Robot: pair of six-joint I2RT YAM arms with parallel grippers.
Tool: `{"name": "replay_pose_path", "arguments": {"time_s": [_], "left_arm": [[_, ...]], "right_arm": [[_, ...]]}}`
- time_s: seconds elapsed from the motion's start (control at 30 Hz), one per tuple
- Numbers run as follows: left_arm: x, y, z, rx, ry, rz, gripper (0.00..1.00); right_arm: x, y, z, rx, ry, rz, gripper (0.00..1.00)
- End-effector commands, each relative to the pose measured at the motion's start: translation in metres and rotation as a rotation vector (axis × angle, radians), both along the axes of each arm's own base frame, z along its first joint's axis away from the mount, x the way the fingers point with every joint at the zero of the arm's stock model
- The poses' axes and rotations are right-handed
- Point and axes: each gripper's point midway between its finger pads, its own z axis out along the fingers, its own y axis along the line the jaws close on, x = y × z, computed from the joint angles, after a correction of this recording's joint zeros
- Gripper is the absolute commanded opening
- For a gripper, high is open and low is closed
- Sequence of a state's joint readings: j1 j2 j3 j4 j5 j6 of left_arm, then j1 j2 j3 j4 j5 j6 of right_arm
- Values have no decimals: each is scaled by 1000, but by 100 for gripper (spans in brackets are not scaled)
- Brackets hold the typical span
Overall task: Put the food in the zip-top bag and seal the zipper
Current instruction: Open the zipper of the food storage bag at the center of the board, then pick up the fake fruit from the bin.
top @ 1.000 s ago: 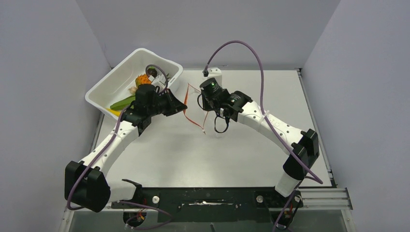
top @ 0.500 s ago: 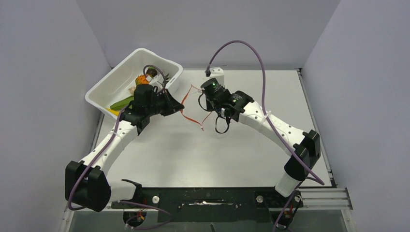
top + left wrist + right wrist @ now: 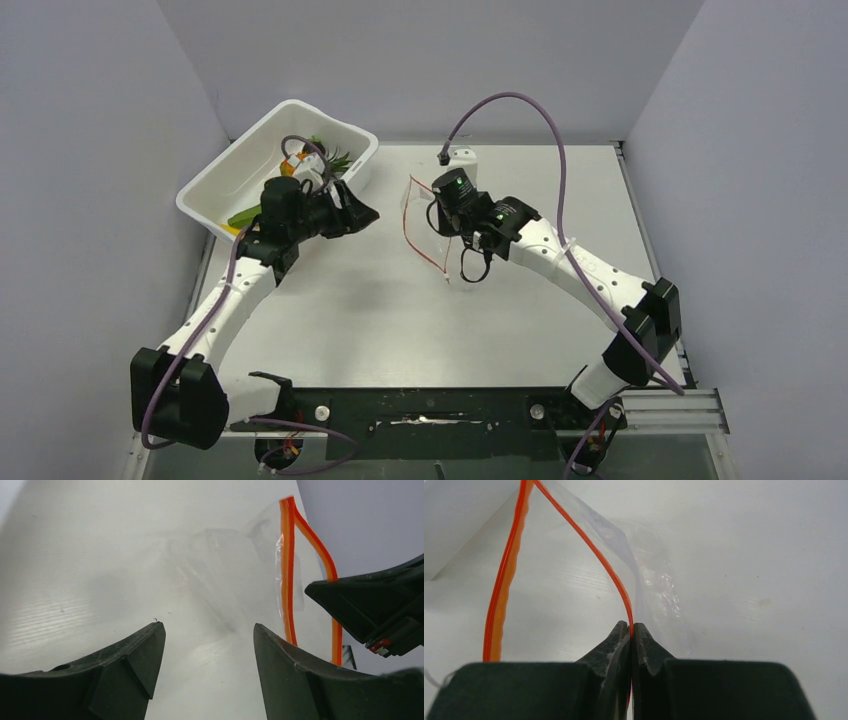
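Because the bag [image 3: 225, 565] is thin clear film, I judge it nearly weightless, floppy and slick, so it will sag or fold wherever nothing holds it. Its firmest part looks to be the red zipper [image 3: 503, 580] along the mouth, which makes that the sensible place to grip. The right gripper [image 3: 631, 627] is clenched on one lip of that strip, holding the bag up at the middle of the table [image 3: 400, 330], toward the far side, with its mouth gaping. The left gripper [image 3: 205, 630] is spread wide and has nothing in it. It sits just left of the bag, facing it, beside the white tub [image 3: 240, 160] at the far left where the food [image 3: 245, 215] lies. Taking the free lip would likely keep the mouth wide.
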State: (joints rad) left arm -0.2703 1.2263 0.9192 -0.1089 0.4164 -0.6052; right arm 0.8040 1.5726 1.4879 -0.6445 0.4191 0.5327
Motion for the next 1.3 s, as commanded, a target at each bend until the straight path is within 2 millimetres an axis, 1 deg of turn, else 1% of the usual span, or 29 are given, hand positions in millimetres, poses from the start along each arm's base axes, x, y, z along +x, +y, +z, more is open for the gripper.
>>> {"name": "replay_pose_path", "arguments": {"time_s": [0.0,0.1,0.17,0.23,0.33,0.43,0.47,0.5,0.6,0.7,0.73,0.87,0.9,0.97,1.03,1.1,1.17,1.27], "left_arm": [[30,30,59,112,-230,79,65],[47,54,69,241,-286,124,66],[62,74,72,317,-313,189,68],[76,94,71,370,-315,239,69],[103,118,67,414,-285,275,71],[133,135,57,445,-241,278,71],[145,141,47,467,-225,276,72],[155,145,45,487,-230,279,72],[178,165,39,541,-240,290,75],[197,179,27,588,-251,243,76],[202,182,22,617,-257,238,77],[213,180,-13,705,-252,100,79],[216,180,-18,725,-249,71,79],[222,182,-22,759,-275,22,80],[226,181,-23,809,-339,-37,81],[229,181,-25,862,-391,-80,87],[233,183,-26,905,-400,-120,91],[240,183,-31,940,-386,-206,93]], "right_arm": [[7,-18,25,61,-63,-38,0],[5,-22,26,72,-73,-29,0],[2,-24,27,81,-76,-19,0],[-1,-25,30,90,-84,-7,0],[-3,-28,34,97,-98,15,0],[-6,-31,41,105,-116,38,0],[-6,-31,42,108,-118,44,0],[-6,-32,45,111,-124,48,0],[-8,-35,51,120,-135,58,0],[-10,-38,56,128,-147,58,0],[-11,-38,56,131,-150,60,0],[-12,-38,54,132,-146,61,0],[-12,-37,53,131,-143,63,0],[-10,-36,52,123,-137,62,0],[-10,-34,51,114,-130,61,0],[-8,-32,50,101,-120,59,0],[-7,-31,50,89,-116,56,0],[-6,-31,51,76,-115,45,0]]}}
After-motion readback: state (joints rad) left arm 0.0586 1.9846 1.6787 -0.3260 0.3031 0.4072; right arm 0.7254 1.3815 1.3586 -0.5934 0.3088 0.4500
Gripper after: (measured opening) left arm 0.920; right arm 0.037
